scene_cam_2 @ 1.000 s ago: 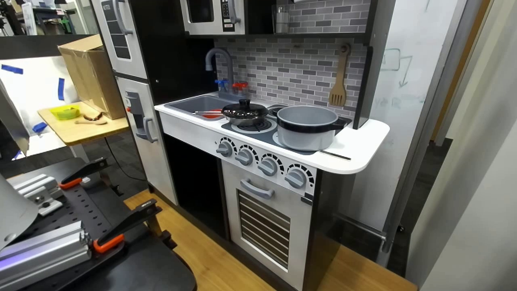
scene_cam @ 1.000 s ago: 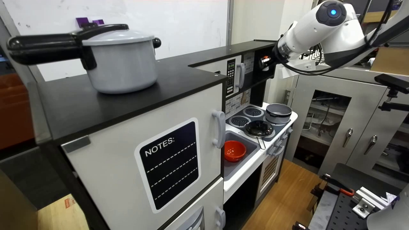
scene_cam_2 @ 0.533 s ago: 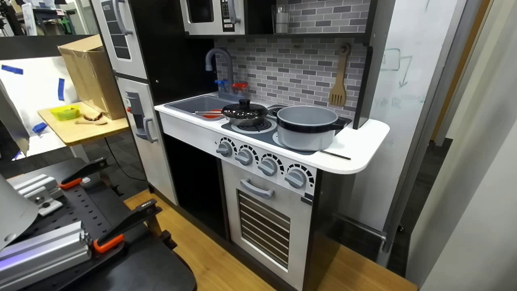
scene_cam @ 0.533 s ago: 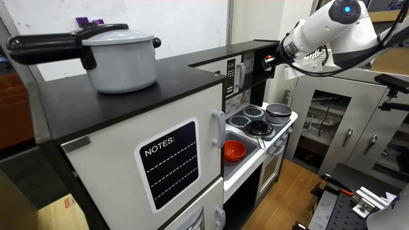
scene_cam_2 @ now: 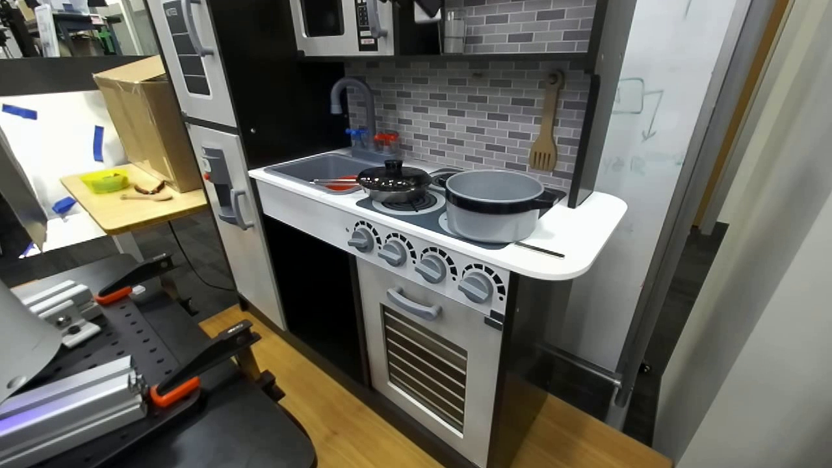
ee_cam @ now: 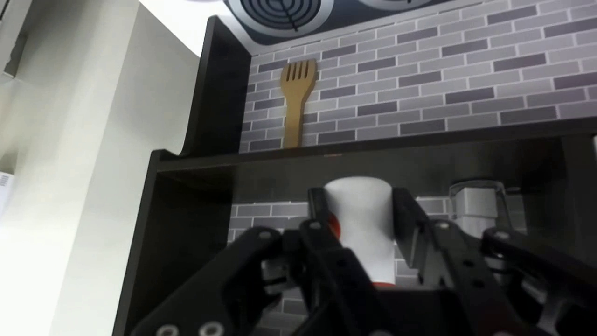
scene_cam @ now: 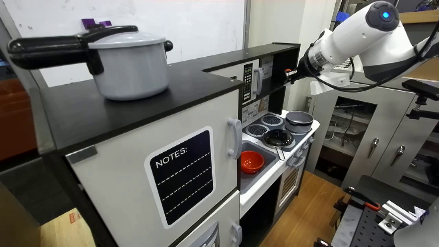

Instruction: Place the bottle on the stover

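High above the white-and-silver toy cooker (scene_cam_2: 455,318), here's the black two-fingered end effector (ee_cam: 360,198), and it has hold of the small white cylindrical bottle (ee_cam: 361,228) with reddish-orange parts, pinched from both sides! So the bottle is up in the air, well above the cooker's dark ringed burners (scene_cam: 257,130); whether straight over them, I can't tell. The white robot arm (scene_cam: 349,34) holding it up shows a blue light (scene_cam: 386,15). Behind the bottle runs the black shelf (ee_cam: 410,161) fixed over the cooker, and on it stands a clear cup (ee_cam: 476,205) with something white inside.

Down on the cooker, both front burners are taken! The round grey pot (scene_cam_2: 494,221) with a black band sits on one; just beside it, on the side of the moulded grey sink (scene_cam: 269,156), it's the shallow silver pan with a glossy black lid (scene_cam_2: 393,182). That sink, in the white worktop (scene_cam_2: 588,221) alongside the burners, holds a round red bowl (scene_cam: 252,163). Behind the cooker, a slotted wooden spatula (scene_cam_2: 547,127) hangs against the grey brick-pattern panel (scene_cam_2: 468,110). Across the sink from the cooker, on top of the tall white cabinet (scene_cam: 120,164) marked NOTES, stands the large lidded grey pot (scene_cam: 133,72) with a long black handle.
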### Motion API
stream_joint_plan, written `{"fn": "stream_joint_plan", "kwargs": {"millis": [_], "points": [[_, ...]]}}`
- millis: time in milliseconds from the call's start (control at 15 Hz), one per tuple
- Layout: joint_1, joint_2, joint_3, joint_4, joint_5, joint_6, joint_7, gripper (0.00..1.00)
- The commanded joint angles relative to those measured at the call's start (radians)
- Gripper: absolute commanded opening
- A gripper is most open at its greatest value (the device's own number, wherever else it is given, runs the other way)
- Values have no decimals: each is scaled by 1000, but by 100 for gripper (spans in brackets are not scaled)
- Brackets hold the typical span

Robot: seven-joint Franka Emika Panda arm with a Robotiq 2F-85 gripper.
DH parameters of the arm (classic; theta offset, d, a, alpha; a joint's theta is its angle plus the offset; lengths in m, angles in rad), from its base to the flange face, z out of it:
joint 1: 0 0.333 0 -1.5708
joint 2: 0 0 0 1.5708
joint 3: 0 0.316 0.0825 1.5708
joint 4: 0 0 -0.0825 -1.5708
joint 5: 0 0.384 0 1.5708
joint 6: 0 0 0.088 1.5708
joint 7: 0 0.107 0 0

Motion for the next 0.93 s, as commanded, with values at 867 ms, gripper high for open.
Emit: {"fn": "stream_joint_plan", "kwargs": {"millis": [867], "points": [[52, -22, -87, -106, 51, -1, -91, 12]]}}
